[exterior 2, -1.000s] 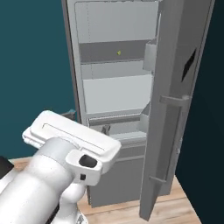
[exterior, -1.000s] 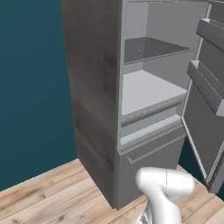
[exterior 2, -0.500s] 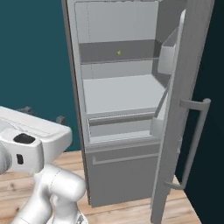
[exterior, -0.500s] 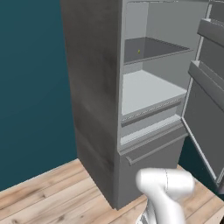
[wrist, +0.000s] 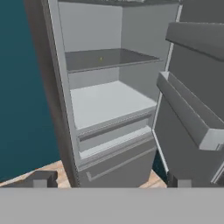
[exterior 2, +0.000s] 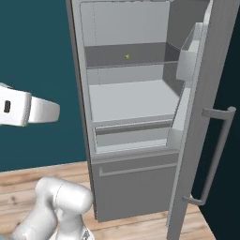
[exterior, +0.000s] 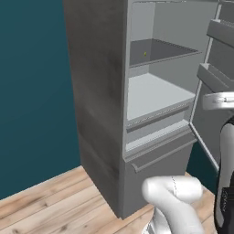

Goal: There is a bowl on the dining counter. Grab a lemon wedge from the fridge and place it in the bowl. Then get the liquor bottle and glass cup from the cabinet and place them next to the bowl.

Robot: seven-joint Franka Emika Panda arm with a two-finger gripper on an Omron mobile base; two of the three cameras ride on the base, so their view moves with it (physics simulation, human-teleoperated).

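The fridge [exterior 2: 131, 117] stands with its door [exterior 2: 206, 117] swung wide, taking up the centre and right of the right base view. The lemon wedge [exterior 2: 127, 56] shows as a tiny yellow speck far back on the upper shelf [exterior 2: 126, 63], in the upper middle of that frame; it appears again on the same shelf in the upper centre of the left base view [exterior: 145, 53] and in the upper middle of the hand view [wrist: 101, 58]. It is too small to judge its shape or lie. The gripper [wrist: 111, 181] sits at the bottom of the hand view, jaws spread wide and holding nothing, well short of the fridge's interior. Judgement: the step in hand is the fetching of the wedge, the first of the task, and nothing has been collected. The next move calls for a reach deep along the upper shelf, passing clear of the door bins [wrist: 188, 118] at the right of the hand view, then a closing on a very small item.
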